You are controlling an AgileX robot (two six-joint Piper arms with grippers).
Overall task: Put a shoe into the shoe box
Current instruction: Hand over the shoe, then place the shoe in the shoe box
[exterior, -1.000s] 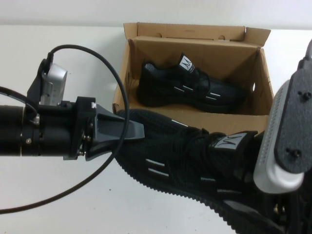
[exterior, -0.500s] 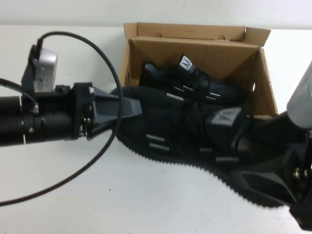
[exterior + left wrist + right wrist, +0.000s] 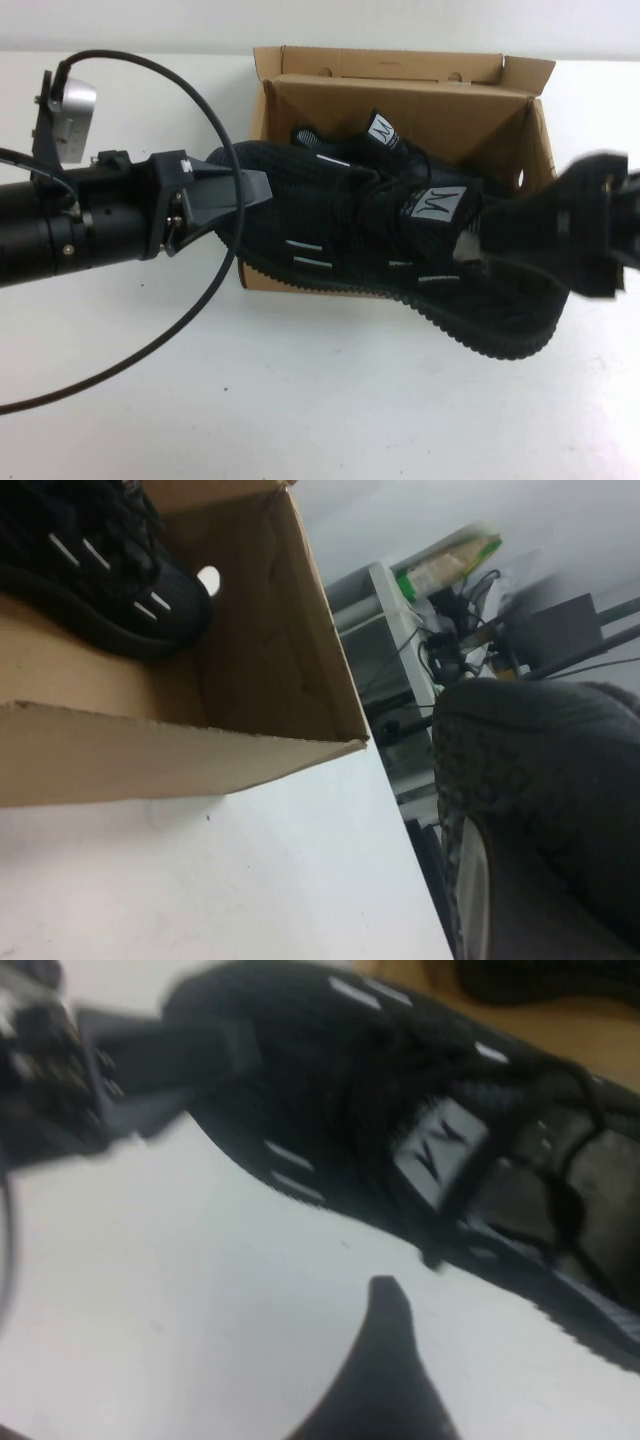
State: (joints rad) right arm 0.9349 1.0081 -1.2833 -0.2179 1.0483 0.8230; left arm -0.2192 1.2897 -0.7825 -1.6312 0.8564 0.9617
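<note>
The brown cardboard shoe box (image 3: 400, 72) stands open at the back of the table, lid flap up. One black sneaker (image 3: 381, 130) lies inside it and also shows in the left wrist view (image 3: 110, 590). A second black shoe (image 3: 370, 235) hangs in the air across the box's front wall, toe to the left. My left gripper (image 3: 255, 190) is shut on its toe (image 3: 550, 770). My right gripper (image 3: 480, 240) is open beside the heel end next to the white tongue tag (image 3: 440, 1150). One finger (image 3: 385, 1360) shows below the sole.
White table (image 3: 300, 400) lies in front of and beside the box. A black cable (image 3: 215, 290) loops from my left arm over the table's left half. The box's near wall (image 3: 150, 760) is right below the held shoe.
My left arm has carried the shoe up and away from the table's front toward the box. It now overlaps the front wall. My right arm has risen and moved toward the box.
</note>
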